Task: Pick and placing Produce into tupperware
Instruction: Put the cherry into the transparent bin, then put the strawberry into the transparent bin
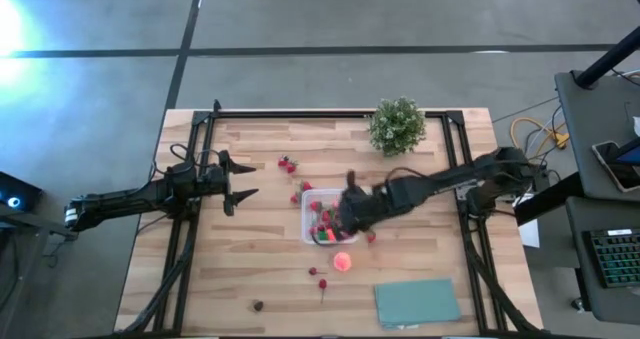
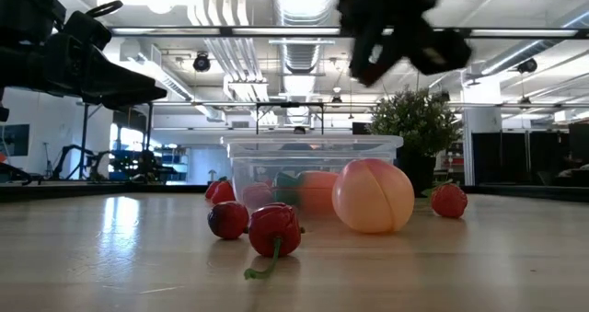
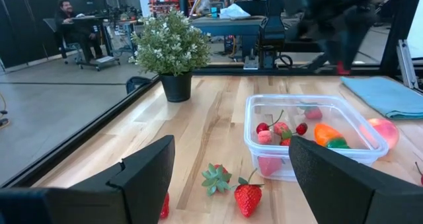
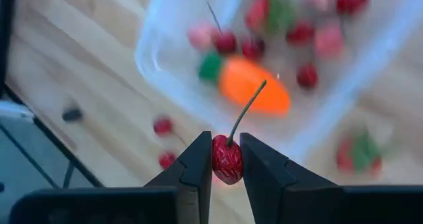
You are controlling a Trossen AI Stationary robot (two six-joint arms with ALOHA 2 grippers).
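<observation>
My two arms are all matte black, jointed tubes ending in chunky, flat wedge-shaped fingers [image 4: 264, 178], no markings.

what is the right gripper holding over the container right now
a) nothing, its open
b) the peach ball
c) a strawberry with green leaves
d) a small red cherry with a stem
d: in the right wrist view the right gripper is shut on a small red cherry with its stem sticking up, above the clear tupperware; the peach ball lies on the table beside the container.
</observation>
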